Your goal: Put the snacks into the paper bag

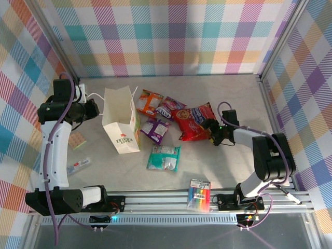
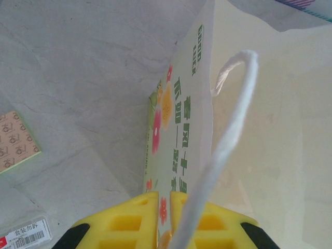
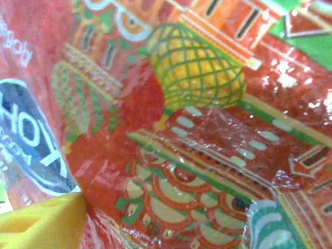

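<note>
1. Worktop (image 1: 228,166): grey, marbled, and carrying every item below.
2. Left pincer (image 1: 96,109): it is reaching in at the left side of the paper bag (image 1: 120,120). In the left wrist view its yellow fingers (image 2: 135,218) are pressing together on the bag's handle, so the pincer (image 2: 164,197) is gripping the handle. The handle (image 2: 228,129) is white and twisted.
3. Right pincer (image 1: 211,129): it is sitting well right of the bag, at the right edge of the large red packet (image 1: 194,122). In the right wrist view one yellow finger (image 3: 41,225) is touching the red foil (image 3: 181,155). Whether the jaws are closing on the packet cannot be told.
4. Paper bag: white, standing upright with its mouth facing up and a red logo on its near face.
5. Large red packet: it is lying flat, right of the bag and of the other snacks.
6. Teal packet (image 1: 164,158): it is lying nearer the arm bases, right of the bag's foot.
7. Orange packet (image 1: 148,102): it is lying just beside the bag's right wall.
8. Pink-purple packet (image 1: 169,107): it is lying between the orange and red packets.
9. Small purple packet (image 1: 154,129): it is lying just right of the bag.
10. Rainbow-striped marker pack (image 1: 199,195): it is resting on the near rail, well apart from the bag.
11. Patterned pad (image 1: 78,140): it is lying left of the bag.
12. Labelled clear box (image 1: 78,166): it is lying left of the bag, nearer the bases.
</note>
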